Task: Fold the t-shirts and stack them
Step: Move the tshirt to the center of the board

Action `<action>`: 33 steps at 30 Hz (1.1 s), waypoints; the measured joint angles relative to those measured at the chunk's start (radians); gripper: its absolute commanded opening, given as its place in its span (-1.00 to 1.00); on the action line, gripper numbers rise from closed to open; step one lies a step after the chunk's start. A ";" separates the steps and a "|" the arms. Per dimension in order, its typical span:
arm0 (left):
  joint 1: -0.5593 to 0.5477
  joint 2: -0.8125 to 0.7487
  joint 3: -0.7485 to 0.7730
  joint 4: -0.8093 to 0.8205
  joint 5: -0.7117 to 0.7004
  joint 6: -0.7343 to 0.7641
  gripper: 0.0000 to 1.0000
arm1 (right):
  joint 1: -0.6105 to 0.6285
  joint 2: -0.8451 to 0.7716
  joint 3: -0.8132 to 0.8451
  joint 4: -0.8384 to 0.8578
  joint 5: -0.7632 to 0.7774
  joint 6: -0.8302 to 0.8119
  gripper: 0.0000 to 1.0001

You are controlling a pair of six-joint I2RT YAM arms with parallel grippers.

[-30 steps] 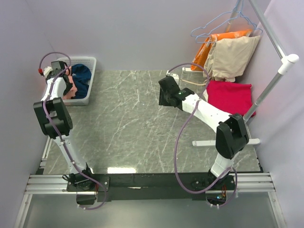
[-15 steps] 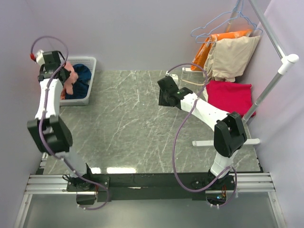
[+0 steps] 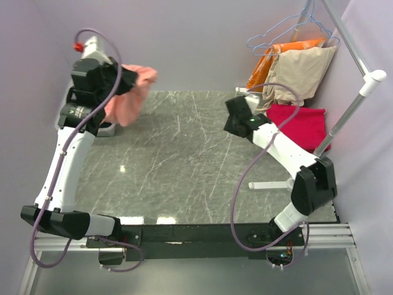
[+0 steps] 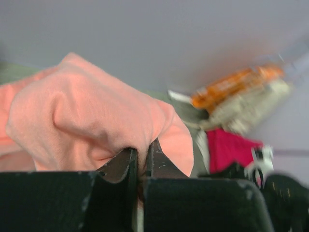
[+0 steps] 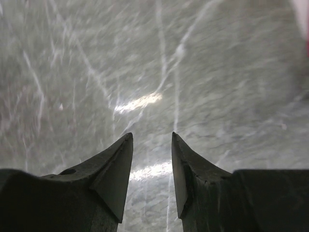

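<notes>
My left gripper (image 3: 124, 78) is shut on the salmon-pink t-shirt (image 3: 132, 93) and holds it high above the table's far left corner, where the cloth hangs down loose. In the left wrist view the pink cloth (image 4: 91, 116) is pinched between the closed fingers (image 4: 126, 162). The crimson-red t-shirt (image 3: 299, 126) lies folded at the table's right side and also shows in the left wrist view (image 4: 228, 147). My right gripper (image 3: 235, 123) is open and empty just left of it, over bare marble (image 5: 152, 140). The navy-blue t-shirt is hidden.
A white basket (image 3: 105, 128) at the far left is mostly hidden behind my left arm. A clothes rack (image 3: 350, 114) stands at the right, with orange (image 3: 288, 49) and beige (image 3: 301, 74) garments on hangers. Its white foot (image 3: 270, 184) lies on the marble table (image 3: 178, 160).
My left gripper has lifted the salmon-pink t-shirt out of the basket, up and to the right. My right gripper has moved right, toward the crimson-red t-shirt.
</notes>
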 measured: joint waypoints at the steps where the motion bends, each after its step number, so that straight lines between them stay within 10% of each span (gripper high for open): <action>1: -0.040 -0.002 0.000 0.000 0.020 0.006 -0.98 | -0.019 -0.020 -0.012 -0.001 0.003 0.011 -0.10; 11: -0.462 -0.015 0.032 -0.016 0.107 0.116 -0.98 | -0.145 -0.243 -0.192 0.002 0.023 0.081 -0.10; 18: -0.547 -0.049 0.069 -0.008 0.078 0.146 -0.99 | -0.160 -0.283 -0.241 0.007 0.018 0.090 -0.08; 33: -0.543 -0.115 -0.213 -0.229 -0.643 -0.135 -0.99 | -0.151 -0.222 -0.241 0.097 -0.235 -0.076 0.22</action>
